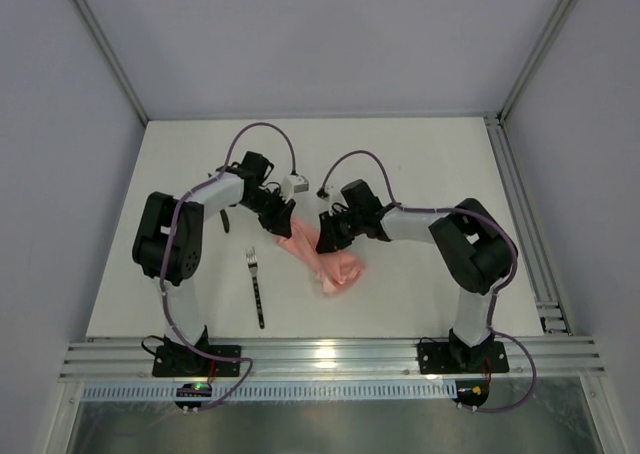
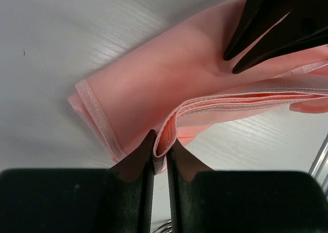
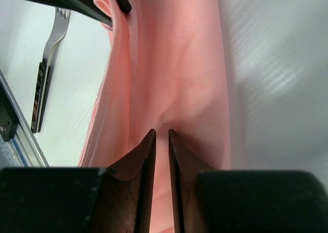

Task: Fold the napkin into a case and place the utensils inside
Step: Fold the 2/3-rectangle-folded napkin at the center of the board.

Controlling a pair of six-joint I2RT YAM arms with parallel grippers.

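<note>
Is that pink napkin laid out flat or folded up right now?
Folded, loosely. The napkin lies doubled over with several stitched hems stacked, and the left gripper pinches one fold.

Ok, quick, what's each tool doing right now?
Left tool: closed, pinching a fold of the napkin.
Right tool: slightly open, just over the napkin, holding nothing.
</note>
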